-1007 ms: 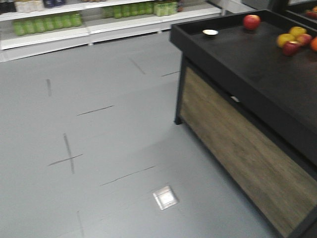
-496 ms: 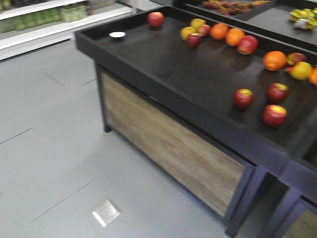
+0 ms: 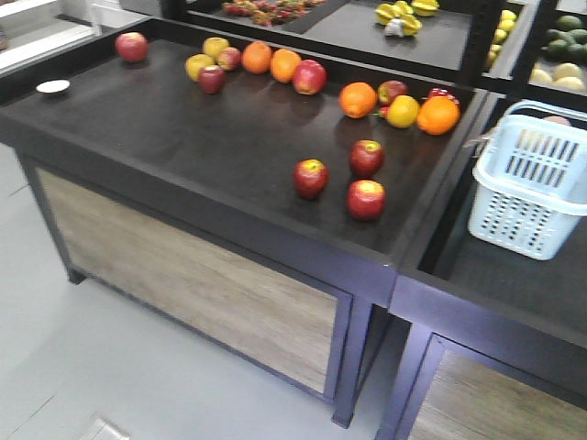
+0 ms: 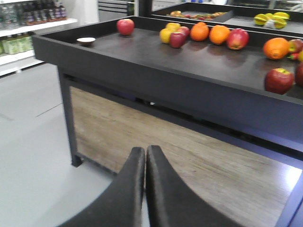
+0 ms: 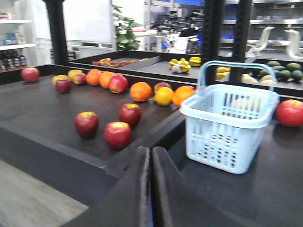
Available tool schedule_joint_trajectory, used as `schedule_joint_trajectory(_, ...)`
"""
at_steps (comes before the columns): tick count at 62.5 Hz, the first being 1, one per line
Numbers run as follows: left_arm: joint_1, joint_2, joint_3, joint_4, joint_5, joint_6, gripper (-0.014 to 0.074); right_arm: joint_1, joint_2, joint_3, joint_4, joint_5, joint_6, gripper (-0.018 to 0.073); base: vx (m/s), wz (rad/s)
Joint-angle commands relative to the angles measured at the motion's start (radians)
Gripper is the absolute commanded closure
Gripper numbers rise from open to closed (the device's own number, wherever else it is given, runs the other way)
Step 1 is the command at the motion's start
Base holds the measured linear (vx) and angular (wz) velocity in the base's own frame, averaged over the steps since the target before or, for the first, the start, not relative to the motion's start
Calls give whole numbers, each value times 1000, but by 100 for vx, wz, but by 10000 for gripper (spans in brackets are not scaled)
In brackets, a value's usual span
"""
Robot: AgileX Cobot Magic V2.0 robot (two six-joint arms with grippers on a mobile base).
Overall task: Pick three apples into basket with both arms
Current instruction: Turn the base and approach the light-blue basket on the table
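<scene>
Three apples (image 3: 311, 178) on black counter (image 3: 183, 128) — slotted plastic basket (image 3: 523, 215) at 3 o'clock, edge cropped.
Left tool (image 4: 145, 151) and right tool (image 5: 151, 150) pinched closed, empty — only wedge tips visible.

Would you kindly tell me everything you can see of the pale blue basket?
The basket is pale blue-white plastic, rectangular, flaring slightly toward the rim, with slotted and perforated walls. A hoop handle stands raised above it. It sits upright on the black display table, in the section right of the one holding the fruit, beyond a raised divider. Only the table touches it; a red fruit lies apart from it on the same section. Whether anything is inside cannot be told.
</scene>
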Motion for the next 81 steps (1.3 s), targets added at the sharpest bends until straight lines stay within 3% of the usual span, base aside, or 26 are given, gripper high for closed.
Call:
schedule_joint_trajectory(1, 0, -13, 22, -3, -69, -3, 603, -7, -11, 13, -10, -71, 0, 561, 7, -40)
schedule_joint_trajectory(81, 0, -13, 22, -3, -69, -3, 603, -7, -11, 13, -10, -70, 0, 561, 6, -20)
